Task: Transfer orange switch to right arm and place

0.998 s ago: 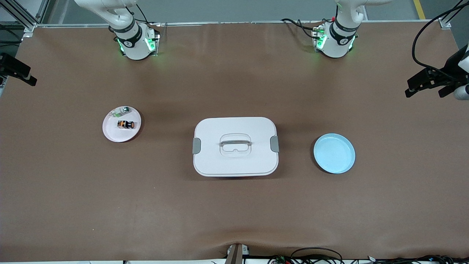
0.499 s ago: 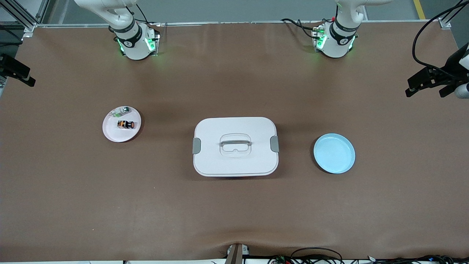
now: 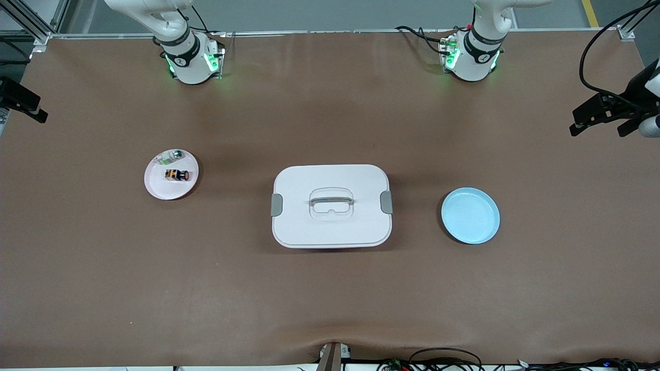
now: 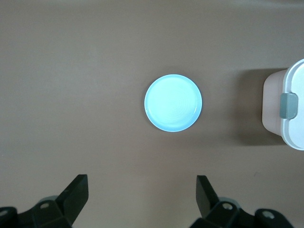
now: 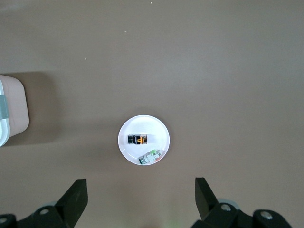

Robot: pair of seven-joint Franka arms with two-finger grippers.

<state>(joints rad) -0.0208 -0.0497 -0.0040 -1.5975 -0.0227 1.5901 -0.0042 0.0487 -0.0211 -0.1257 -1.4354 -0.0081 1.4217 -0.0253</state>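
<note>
The orange switch (image 3: 176, 175) (image 5: 138, 139), a tiny black block with orange marks, lies on a small white plate (image 3: 157, 188) (image 5: 126, 147) toward the right arm's end of the table. A small white, green and silver part (image 3: 172, 154) (image 5: 152, 156) lies beside it on that plate. My right gripper (image 5: 141, 182) hangs high over the bare table near that plate, open and holding nothing. My left gripper (image 4: 141, 179) is also open and holding nothing, high above the table near a light blue plate (image 3: 470, 215) (image 4: 173, 103). Both grippers show at the edges of the front view.
A white lidded box (image 3: 330, 206) (image 4: 289, 107) (image 5: 12, 109) with a handle and grey latches stands mid-table between the two plates. My black grippers stick in at both ends of the table.
</note>
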